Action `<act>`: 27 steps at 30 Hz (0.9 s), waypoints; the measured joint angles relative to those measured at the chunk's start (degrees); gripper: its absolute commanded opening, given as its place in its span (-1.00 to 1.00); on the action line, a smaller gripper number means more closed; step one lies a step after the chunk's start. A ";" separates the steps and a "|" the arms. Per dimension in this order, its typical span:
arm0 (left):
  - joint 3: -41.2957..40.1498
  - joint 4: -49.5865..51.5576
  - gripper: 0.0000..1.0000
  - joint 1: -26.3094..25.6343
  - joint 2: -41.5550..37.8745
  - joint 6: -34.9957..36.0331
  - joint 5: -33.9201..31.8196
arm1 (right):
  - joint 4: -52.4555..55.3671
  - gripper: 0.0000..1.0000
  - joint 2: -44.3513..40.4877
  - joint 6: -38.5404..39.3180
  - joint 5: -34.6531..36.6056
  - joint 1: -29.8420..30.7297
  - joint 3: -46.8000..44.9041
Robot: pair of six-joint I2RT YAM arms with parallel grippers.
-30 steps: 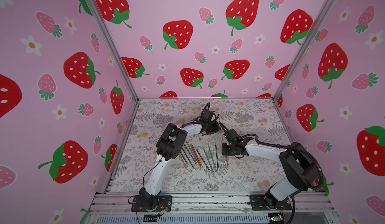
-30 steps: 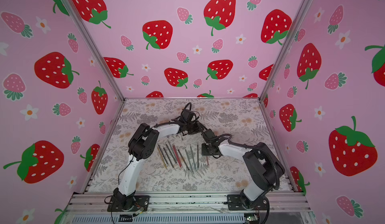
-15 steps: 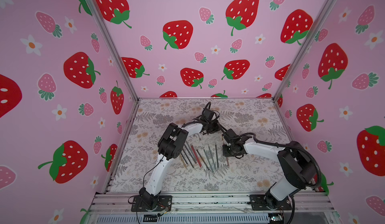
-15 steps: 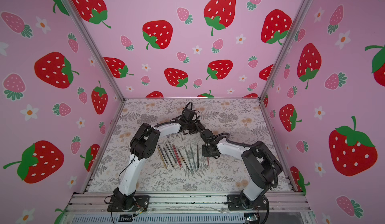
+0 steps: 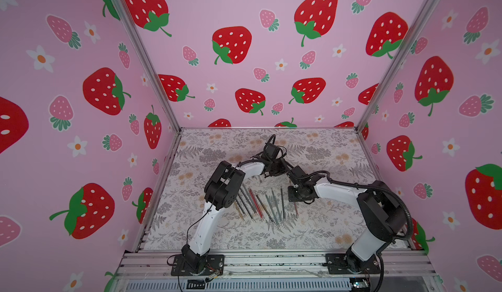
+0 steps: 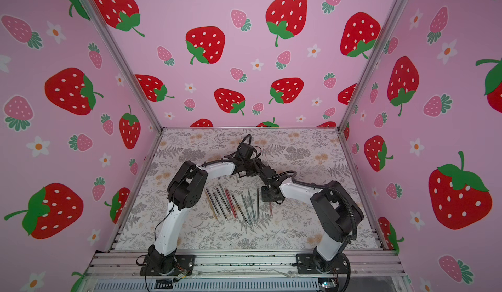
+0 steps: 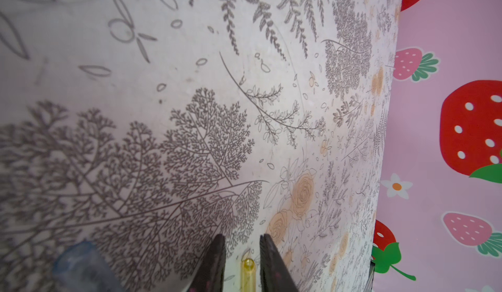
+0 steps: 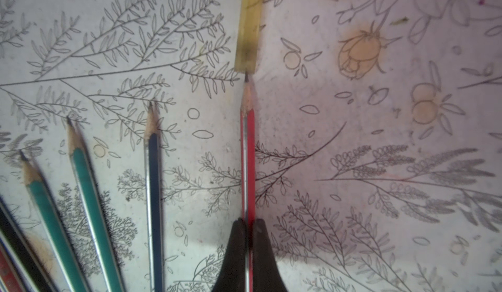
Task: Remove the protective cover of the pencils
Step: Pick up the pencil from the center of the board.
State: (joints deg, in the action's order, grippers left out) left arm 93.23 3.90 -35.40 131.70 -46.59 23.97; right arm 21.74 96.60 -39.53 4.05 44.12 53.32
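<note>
overhead view of a pink booth with strawberry walls and a fern-printed table (image 5: 312,230). a row of pencils (image 5: 260,203) lies fanned across the middle of the table, between two white arms, with the sharpened tips pointing to the far side. the arms' ends meet just beyond the far right end of the row.

right wrist view: the right gripper (image 8: 247,221) is clamped tight on a red pencil (image 8: 248,154), the rightmost of the row, partway along its shaft. the pencil's lead tip sits right at the open mouth of a clear yellow cap (image 8: 248,27), which lies in line with the pencil on its far side. a blue pencil (image 8: 153,195) and two green pencils (image 8: 92,209) lie bare-tipped to the left of it.

left wrist view: the left gripper (image 7: 242,237) has the yellow cap between its fingers. slim gaps show on both sides (any contact would be below the frame edge), so it cannot be told whether it pinches the cap.

judgement: the step in hand is drawing the cap off the red pencil, and it looks almost or just done. to do it well, hold the right clamp firm so the pencil cannot slide and be sure of a real pinch on the cap. then draw the cap straight along the pencil's line toward the far side, with no tilt or twist that might snap the lead.
</note>
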 measured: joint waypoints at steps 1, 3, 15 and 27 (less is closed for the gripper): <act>-0.79 0.00 -0.37 -0.11 -0.68 0.17 -0.02 | -0.11 -1.00 -0.11 -0.13 -0.04 0.00 -0.13; -2.14 0.26 -0.36 -0.44 -1.97 0.22 -0.20 | -0.90 -1.00 -0.66 -0.48 -0.28 0.07 -0.87; -2.84 5.29 -0.37 -3.50 -3.82 1.68 -4.02 | -2.12 -1.00 -6.47 -3.69 -0.66 2.01 -6.49; 7.32 15.78 -0.42 -5.44 0.44 5.05 -8.70 | -2.12 -0.83 -7.43 -4.39 -0.72 2.01 -7.48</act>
State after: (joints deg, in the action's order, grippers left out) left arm 100.55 19.68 -40.84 132.14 -41.54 15.27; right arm 19.62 89.17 -43.92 3.33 46.13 45.84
